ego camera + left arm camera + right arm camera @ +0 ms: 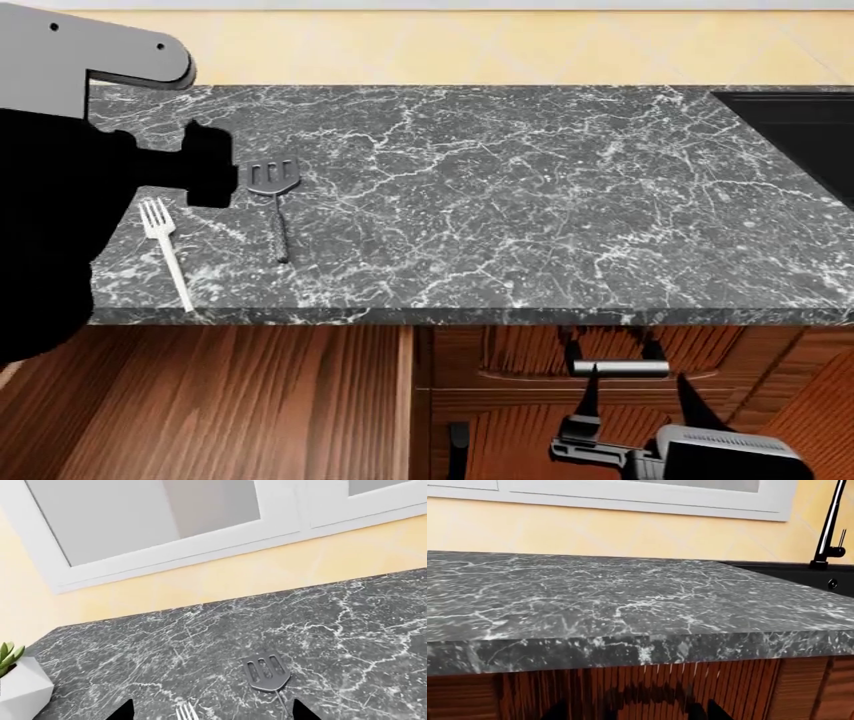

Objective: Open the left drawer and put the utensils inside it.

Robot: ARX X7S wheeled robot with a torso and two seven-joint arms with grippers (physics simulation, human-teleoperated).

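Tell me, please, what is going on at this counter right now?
A two-armed robot is working at a dark marble counter. A white fork and a grey slotted spatula lie side by side on it, untouched. The left gripper hovers open above them. The right gripper is down in front of the drawer, its fingers open just short of the silver handle. Whether the drawer is pulled out yet is hard to tell.

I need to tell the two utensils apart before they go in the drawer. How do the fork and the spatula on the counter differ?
The fork is white with tines; the spatula is dark grey with a slotted blade. In the head view, the fork lies slanted and nearer the counter's front edge; the spatula lies almost straight, farther back, and looks a little shorter. Both lie flat on the marble, heads toward the wall, side by side without touching.
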